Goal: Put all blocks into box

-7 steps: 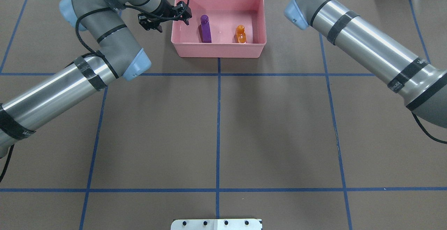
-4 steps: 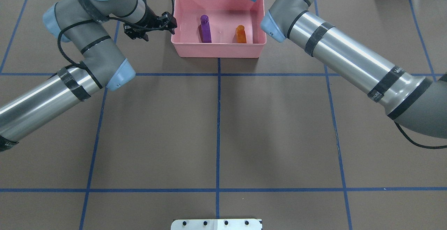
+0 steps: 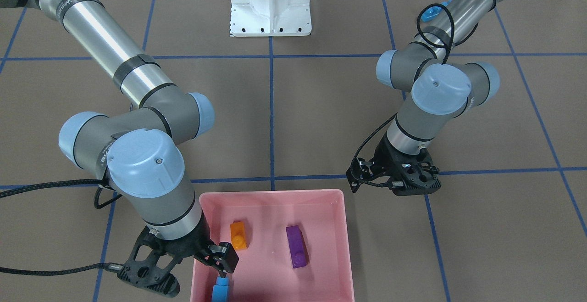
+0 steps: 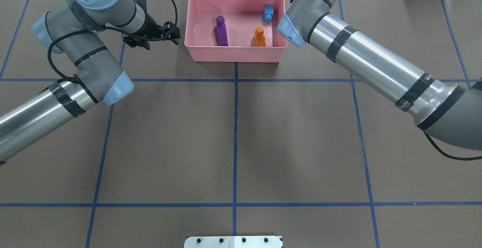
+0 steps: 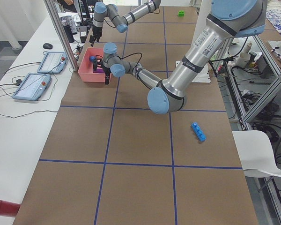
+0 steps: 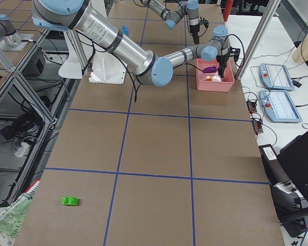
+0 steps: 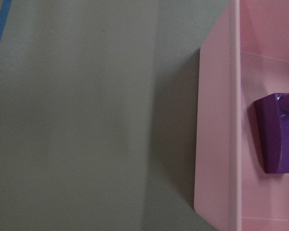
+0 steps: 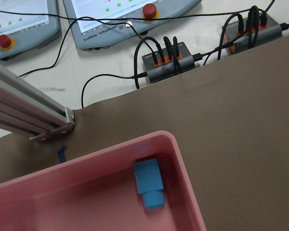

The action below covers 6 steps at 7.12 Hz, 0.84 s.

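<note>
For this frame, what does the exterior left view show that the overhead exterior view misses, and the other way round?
Only exterior left: the long blue block and the green block, both lying on the table, not yet put away. Only overhead exterior: the orange block, plainly inside the pink box. Both: the pink box and the purple block inside it.

Illumination was bright, even and from overhead in every view; shadows on the table (image 4: pixel 301 146) were soft and diffuse; specular streaks ran along the metal tubes of the left arm (image 4: pixel 34 116) and right arm (image 4: pixel 376 67); the left wrist view was soft-focused, with a dark shadow band beside the box (image 7: pixel 216 120); the right wrist view was sharp; the frame post (image 5: pixel 62 35) leaned at the side view's edge.
</note>
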Each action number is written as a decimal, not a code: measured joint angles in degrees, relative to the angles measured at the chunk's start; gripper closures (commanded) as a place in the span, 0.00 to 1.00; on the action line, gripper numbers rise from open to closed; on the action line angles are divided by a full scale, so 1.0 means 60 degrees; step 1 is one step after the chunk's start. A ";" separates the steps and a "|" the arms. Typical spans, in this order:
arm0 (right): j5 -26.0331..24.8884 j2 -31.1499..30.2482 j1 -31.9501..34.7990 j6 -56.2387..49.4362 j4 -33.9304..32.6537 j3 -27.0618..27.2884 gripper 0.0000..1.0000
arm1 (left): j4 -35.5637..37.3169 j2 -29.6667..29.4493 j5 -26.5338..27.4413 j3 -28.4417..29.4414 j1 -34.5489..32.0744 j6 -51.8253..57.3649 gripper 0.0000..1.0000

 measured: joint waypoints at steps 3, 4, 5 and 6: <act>0.1128 -0.0739 0.0796 -0.1979 -0.2292 0.2088 0.00 | 0.0049 0.2405 -0.0242 -0.2858 -0.0017 0.0024 0.00; 0.1474 -0.1491 0.1066 -0.2516 -0.2648 0.3085 0.00 | 0.0081 0.3270 -0.0556 -0.3795 -0.0040 0.0053 0.00; 0.1836 -0.2366 0.1365 -0.3051 -0.2824 0.4043 0.00 | 0.0152 0.4013 -0.0815 -0.4526 -0.0052 0.0087 0.00; 0.2102 -0.3221 0.1633 -0.3478 -0.2888 0.4895 0.00 | 0.0248 0.4670 -0.0981 -0.5110 -0.0022 0.0120 0.00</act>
